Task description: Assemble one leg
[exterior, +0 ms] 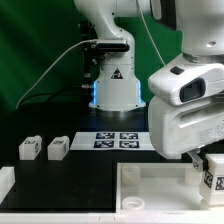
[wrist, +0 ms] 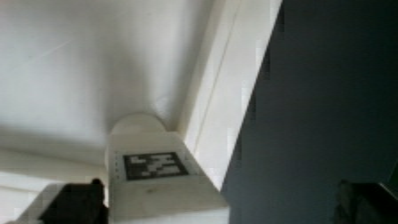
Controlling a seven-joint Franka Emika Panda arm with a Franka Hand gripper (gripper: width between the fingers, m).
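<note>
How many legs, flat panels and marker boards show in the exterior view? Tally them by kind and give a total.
Legs: 3
Flat white panel: 1
Marker board: 1
Total: 5

The arm's casing (exterior: 190, 85) is smooth white plastic with a soft gloss. The table (exterior: 70, 180) is black and matt. A loose leg (exterior: 28, 148) looks like matt white plastic with flat printed tags. The backdrop (exterior: 40, 50) looks like green cloth. The fingers (wrist: 75, 205) are dark and dull.
</note>
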